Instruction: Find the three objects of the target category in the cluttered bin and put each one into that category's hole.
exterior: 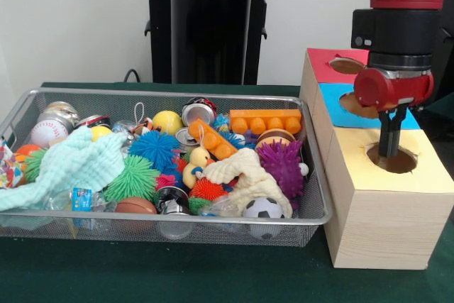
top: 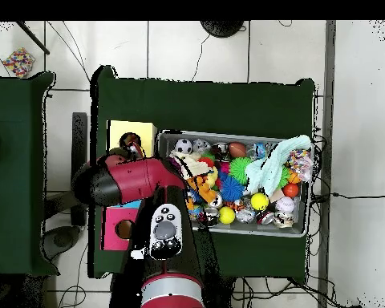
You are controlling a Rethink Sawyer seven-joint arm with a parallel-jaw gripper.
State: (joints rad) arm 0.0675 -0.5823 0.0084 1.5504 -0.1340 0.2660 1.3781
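Note:
The silver wire mesh bin (exterior: 28, 104) stands at the left, full of toys; it also shows in the overhead view (top: 296, 228). A white cloth with multicoloured dots (exterior: 8, 167) hangs at the bin's left end, next to a mint green cloth (exterior: 71, 168). A cream cloth (exterior: 248, 175) lies near the bin's right end. The yellow-topped wooden box (exterior: 425, 175) stands nearest at the right, and its round hole (exterior: 399, 162) is ragged. My gripper (exterior: 389, 152) is shut and reaches down at a slight tilt, with its tips inside that hole. I see nothing between the fingers.
The blue-topped box (exterior: 333, 97) and the red-topped box (exterior: 323, 62) stand behind the yellow one, each with its own hole. Spiky rubber balls (exterior: 152, 148), a soccer ball (exterior: 264, 209), an orange brick (exterior: 266, 120), cans and a baseball (exterior: 48, 133) fill the bin. My arm (top: 131, 180) overhangs the boxes.

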